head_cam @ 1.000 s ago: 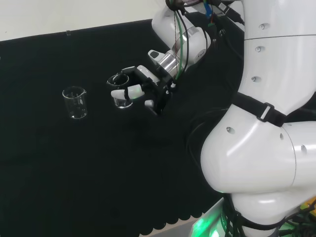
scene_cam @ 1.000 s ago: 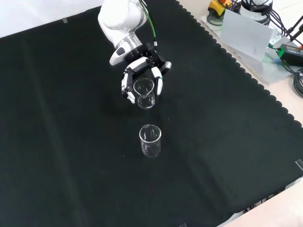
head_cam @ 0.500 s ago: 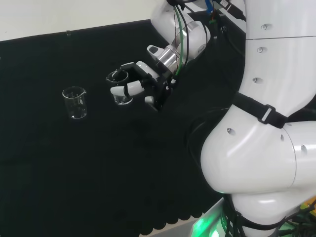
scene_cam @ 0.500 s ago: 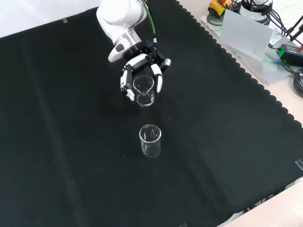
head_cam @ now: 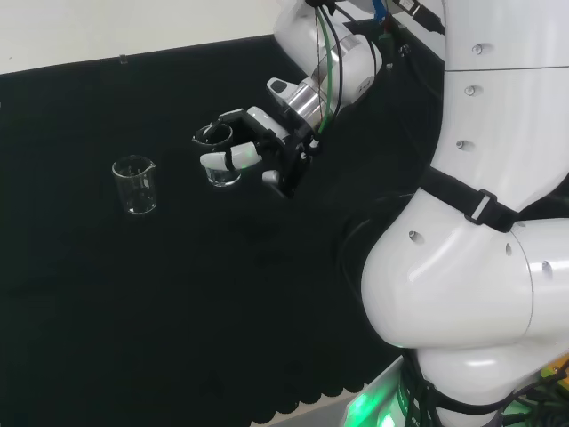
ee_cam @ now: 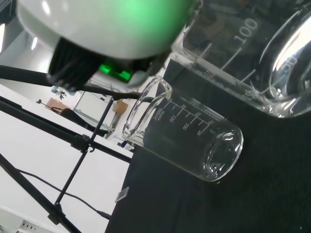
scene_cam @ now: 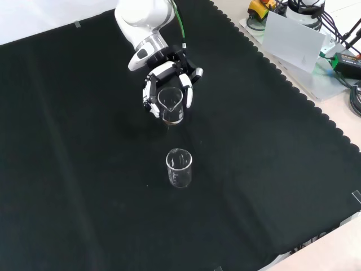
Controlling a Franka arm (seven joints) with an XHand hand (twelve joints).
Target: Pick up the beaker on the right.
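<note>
Beaker [scene_cam: 171, 106] within apparently curled fingers [scene_cam: 188, 97]

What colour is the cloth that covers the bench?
Black. The cloth shows best in the front view, under both beakers.

— How is the light in the head and front views?

— Even and bright from overhead. The black cloth [scene_cam: 84, 169] soaks it up, and shadows barely read on it. The white arm links [head_cam: 480, 267] look nearly blown out, with a green glow at their base.

— And the glass?

— Thin highlights trace the held beaker [scene_cam: 170, 105] and the free beaker [scene_cam: 179, 167].

— The wrist view?

— A blurred white part of the robot hand [ee_cam: 102, 24] carries a strong green glare. Both beakers there show bright streaks.
</note>
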